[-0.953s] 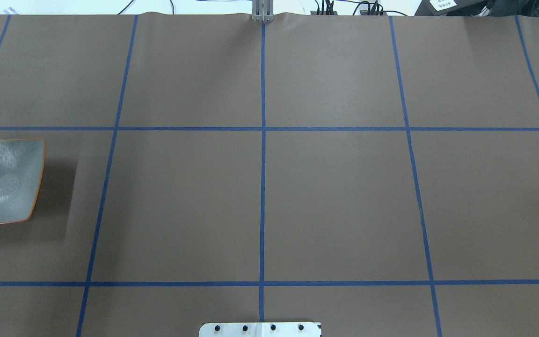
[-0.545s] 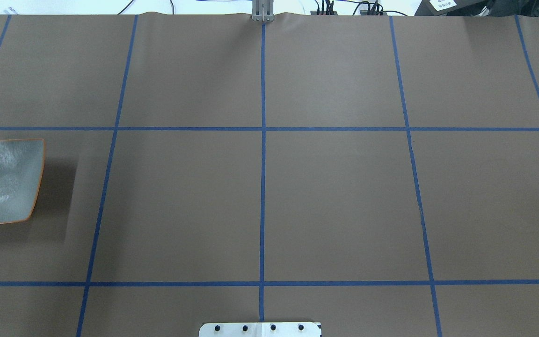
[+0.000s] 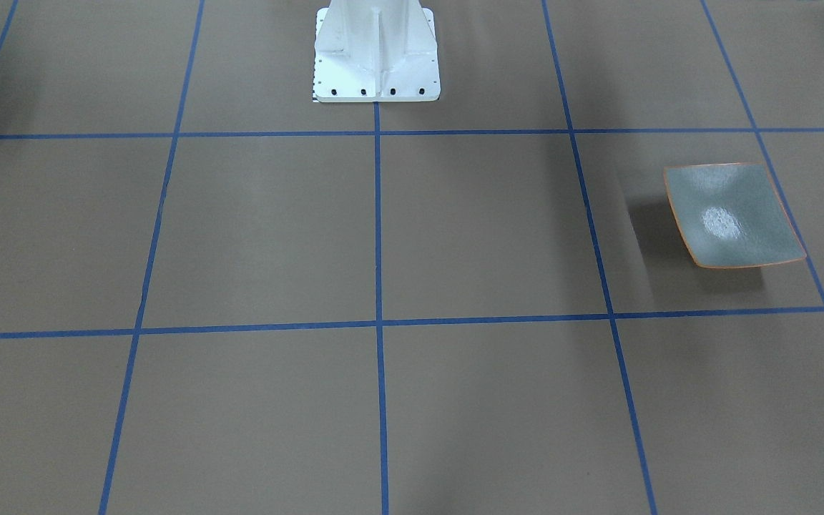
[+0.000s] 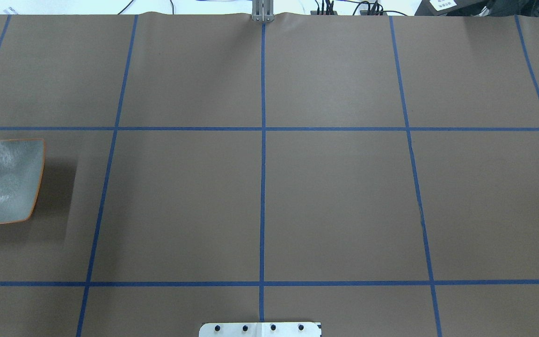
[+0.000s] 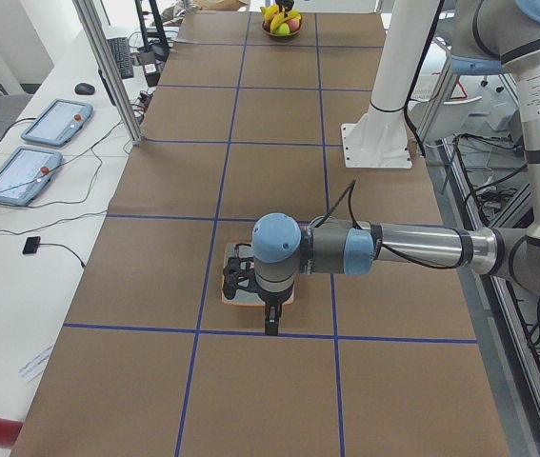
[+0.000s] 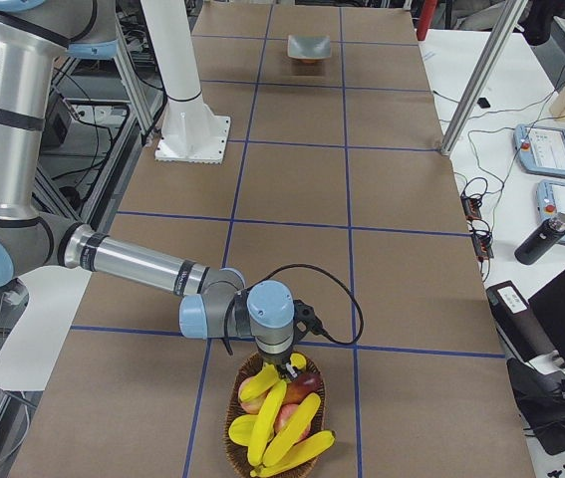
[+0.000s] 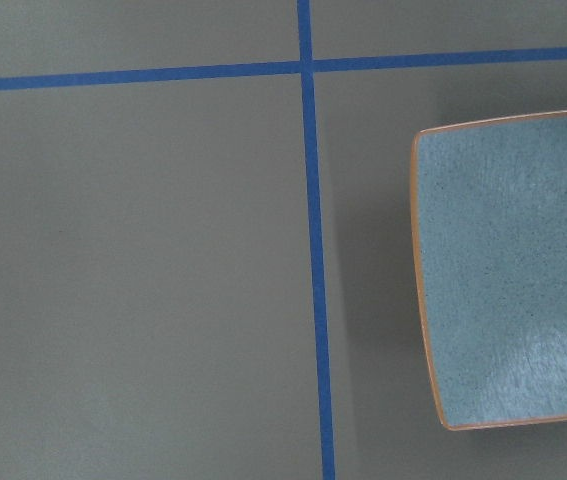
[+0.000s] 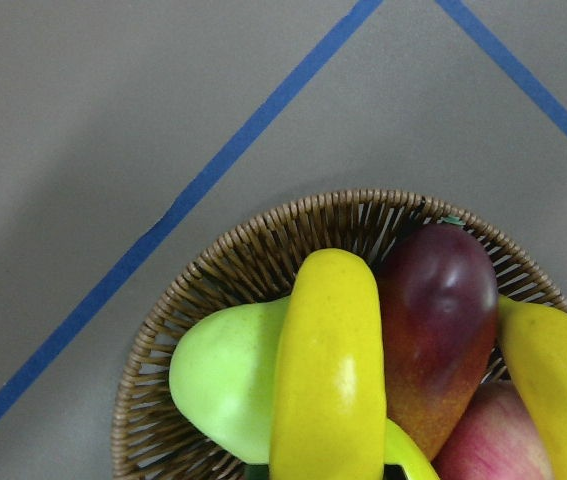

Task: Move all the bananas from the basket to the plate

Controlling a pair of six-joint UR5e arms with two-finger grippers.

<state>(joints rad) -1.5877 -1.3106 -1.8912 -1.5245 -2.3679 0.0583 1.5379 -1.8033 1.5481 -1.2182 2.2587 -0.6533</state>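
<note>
Whether the left gripper's jaws are parted or clenched cannot be told from the side view, the only one that shows them, while the right gripper's are partly closed, most likely on fruit in the basket. The right gripper (image 6: 288,370) hangs low over the round woven wicker basket (image 8: 263,240) at one end of the brown table (image 4: 335,196), while the left gripper (image 5: 271,322) hovers above the small square grey-green plate with an orange-brown rim (image 3: 734,214) at the other. The glossy yellow bananas (image 8: 328,370) lie heaped in the basket with a green pear (image 8: 218,375) and a dark red mango (image 8: 438,320); none is on the plate. A clean first pick would likely pinch the topmost banana across its middle, square to its curve, then lift straight up, clear of the rim and neighbouring fruit.
</note>
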